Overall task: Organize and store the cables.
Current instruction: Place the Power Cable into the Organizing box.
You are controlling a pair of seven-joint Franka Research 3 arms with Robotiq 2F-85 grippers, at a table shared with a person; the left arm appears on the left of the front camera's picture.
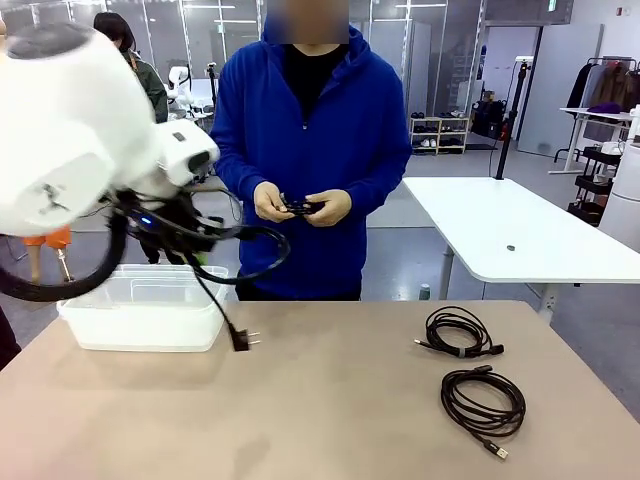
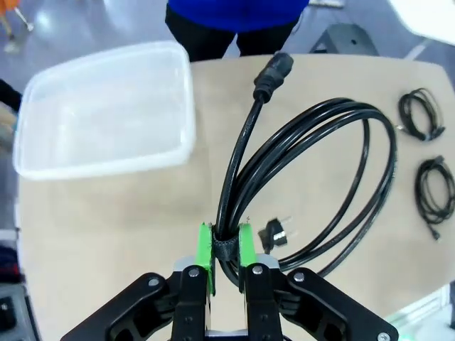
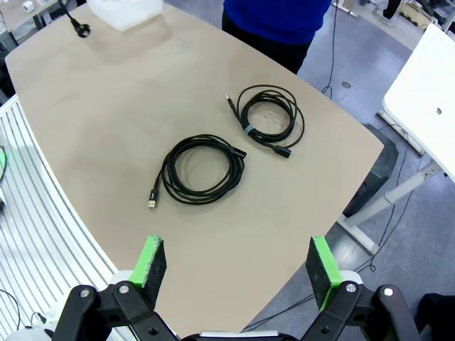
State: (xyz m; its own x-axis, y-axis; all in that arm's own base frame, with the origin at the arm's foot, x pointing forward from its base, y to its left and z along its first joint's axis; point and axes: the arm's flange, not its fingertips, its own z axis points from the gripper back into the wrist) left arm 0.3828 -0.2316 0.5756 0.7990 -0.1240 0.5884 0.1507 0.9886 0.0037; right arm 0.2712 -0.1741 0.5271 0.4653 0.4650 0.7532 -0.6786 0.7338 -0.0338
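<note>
My left gripper (image 2: 226,246) is shut on the strap of a thick black power cable (image 2: 334,177) wound in a large loop. In the front view this cable (image 1: 262,262) hangs from my left arm beside the bin, its plug (image 1: 241,340) dangling just above the table. Two smaller coiled cables lie on the right of the table: one farther back (image 1: 460,332), one nearer (image 1: 483,402). My right gripper (image 3: 236,263) is open high above these two coils (image 3: 202,169) (image 3: 269,117). The person holds a small dark cable (image 1: 300,207) in both hands.
A clear plastic bin (image 1: 150,305) stands at the table's back left, with nothing seen in it (image 2: 106,106). The person in a blue top stands at the far edge. A white table (image 1: 520,230) stands behind on the right.
</note>
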